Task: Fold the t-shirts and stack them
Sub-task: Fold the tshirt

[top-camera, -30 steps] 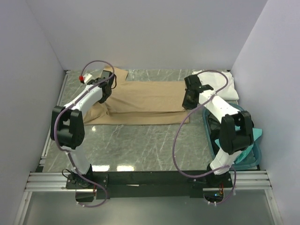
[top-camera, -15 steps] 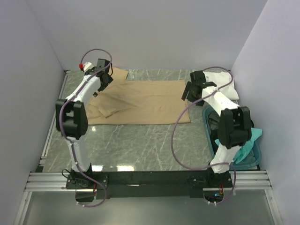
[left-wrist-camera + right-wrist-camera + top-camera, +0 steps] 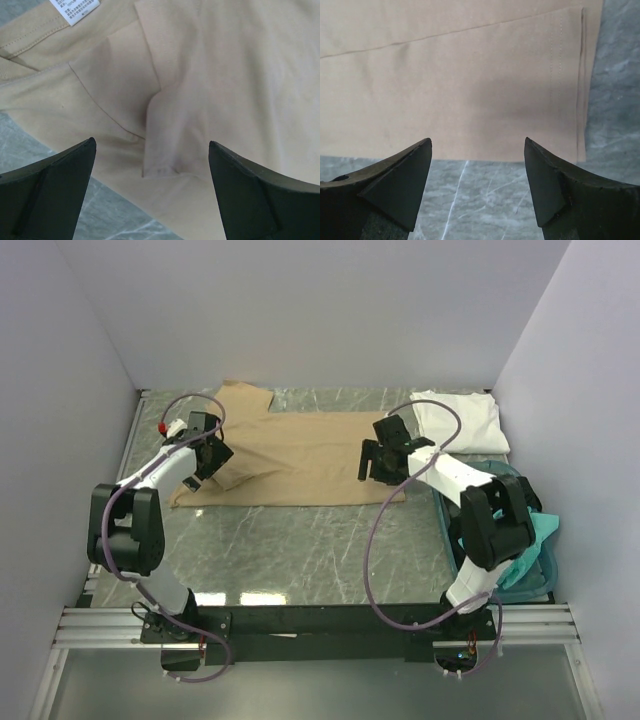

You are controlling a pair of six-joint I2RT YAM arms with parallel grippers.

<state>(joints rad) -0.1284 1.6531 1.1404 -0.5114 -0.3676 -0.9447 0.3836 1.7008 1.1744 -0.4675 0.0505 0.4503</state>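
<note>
The tan t-shirt (image 3: 300, 455) lies flat across the back half of the table, folded lengthwise, with a sleeve tucked over at its left end (image 3: 165, 120) and its white label (image 3: 75, 9) showing. My left gripper (image 3: 205, 460) hovers open over that left end; its fingers (image 3: 55, 190) hold nothing. My right gripper (image 3: 372, 462) hovers open over the shirt's near right hem (image 3: 520, 90), also with nothing between its jaws. A folded white t-shirt (image 3: 460, 422) lies at the back right. A teal t-shirt (image 3: 535, 530) hangs out of the basket.
The shallow teal basket (image 3: 530, 590) stands at the right edge beside the right arm's base. White walls close in the table on the left, back and right. Grey marble tabletop (image 3: 300, 550) shows in front of the tan shirt.
Both grippers carried the shirt's edge toward the near side, opened and let it go. They then drew back toward the near side, and the shirt now lies folded.
</note>
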